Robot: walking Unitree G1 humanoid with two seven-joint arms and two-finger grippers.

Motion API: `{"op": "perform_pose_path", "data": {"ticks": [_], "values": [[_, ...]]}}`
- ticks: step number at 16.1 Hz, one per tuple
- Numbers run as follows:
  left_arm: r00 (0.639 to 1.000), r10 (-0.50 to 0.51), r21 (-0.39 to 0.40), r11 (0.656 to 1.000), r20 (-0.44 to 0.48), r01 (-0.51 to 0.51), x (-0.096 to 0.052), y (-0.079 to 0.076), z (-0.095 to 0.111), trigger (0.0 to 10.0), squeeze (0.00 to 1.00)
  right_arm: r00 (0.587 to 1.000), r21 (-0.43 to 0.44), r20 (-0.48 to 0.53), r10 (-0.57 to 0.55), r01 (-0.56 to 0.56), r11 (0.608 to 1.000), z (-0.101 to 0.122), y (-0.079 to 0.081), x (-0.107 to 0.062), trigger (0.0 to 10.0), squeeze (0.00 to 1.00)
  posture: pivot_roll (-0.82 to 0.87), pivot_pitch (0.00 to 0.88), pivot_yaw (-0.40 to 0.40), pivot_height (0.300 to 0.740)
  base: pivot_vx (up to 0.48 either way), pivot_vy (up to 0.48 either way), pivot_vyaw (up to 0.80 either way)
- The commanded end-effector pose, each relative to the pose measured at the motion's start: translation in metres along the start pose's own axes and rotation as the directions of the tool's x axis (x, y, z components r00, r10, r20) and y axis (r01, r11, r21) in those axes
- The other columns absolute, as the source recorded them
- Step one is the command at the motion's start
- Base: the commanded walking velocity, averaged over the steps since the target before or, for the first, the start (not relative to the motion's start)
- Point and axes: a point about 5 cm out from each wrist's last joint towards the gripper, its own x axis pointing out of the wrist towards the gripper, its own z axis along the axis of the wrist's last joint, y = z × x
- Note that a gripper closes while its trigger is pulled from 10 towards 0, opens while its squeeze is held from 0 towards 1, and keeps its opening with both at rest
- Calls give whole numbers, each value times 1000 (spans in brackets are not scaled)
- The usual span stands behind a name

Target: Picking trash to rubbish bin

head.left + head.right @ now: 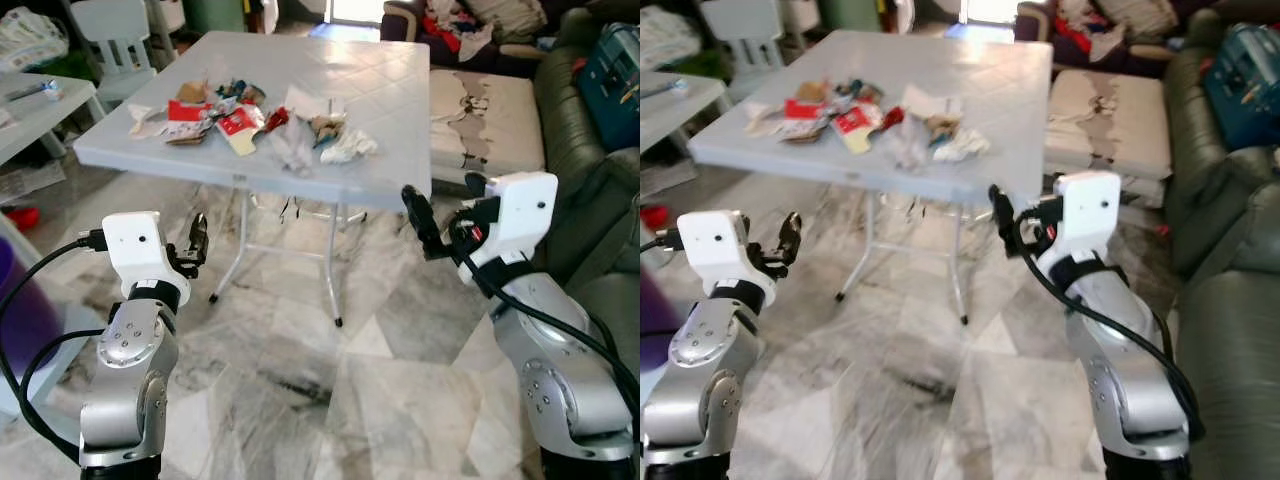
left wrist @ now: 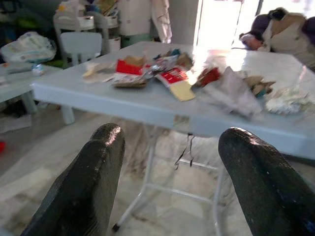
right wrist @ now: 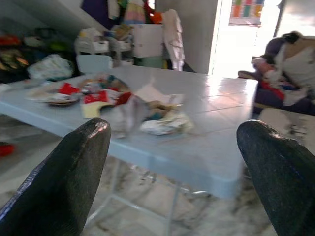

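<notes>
Trash, a mixed heap of crumpled white paper, red wrappers and brown scraps (image 1: 255, 125): lies on my pale grey square folding plastic surface (image 1: 380, 110), toward its near-left part. My left end effector (image 1: 197, 243): raised before me, higher than the surface's near edge, black fingers (image 2: 88, 172) spread apart, released, grasping nothing. My right end effector (image 1: 418, 220): raised near the surface's near-right corner, fingers (image 3: 74, 172) also parted, empty. Grey-veined marble tile floor (image 1: 330, 390) underneath. Dark green sofa (image 1: 590, 160) to my right.
</notes>
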Motion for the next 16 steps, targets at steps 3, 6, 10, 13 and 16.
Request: {"op": "perform_pose_path", "data": {"ticks": [3, 6, 10, 13, 16], "values": [[1000, -26, -6, 1000, 1, 26, 0, -9, 0, 10000, 0, 1000, -12, 4, -6, 6, 1000, 2, -5, -2, 10000, 0, -13, 68, -24, 740, 421, 0, 0], [1000, -29, -8, 1000, -7, 29, -1, -9, -3, 10000, 0, 1000, -4, 0, 14, -14, 1000, 1, -1, -2, 10000, 0, -13, 68, -24, 740, 431, 0, 0], [1000, -28, -12, 1000, -10, 28, 0, -10, -3, 10000, 0, 1000, 3, -2, 23, -23, 1000, 1, 0, -1, 10000, 0, -18, 73, -24, 740, 443, 0, 0], [1000, -25, -13, 1000, -15, 25, 0, -9, -5, 10000, 0, 999, 11, -10, 43, -43, 999, 0, 2, -2, 10000, 0, -20, 76, -24, 740, 447, 0, 0], [1000, -21, -16, 1000, -18, 21, 1, -8, -5, 10000, 0, 997, 18, -17, 69, -69, 997, -1, 7, -3, 10000, 0, -19, 79, -26, 740, 450, 0, 0]]}}
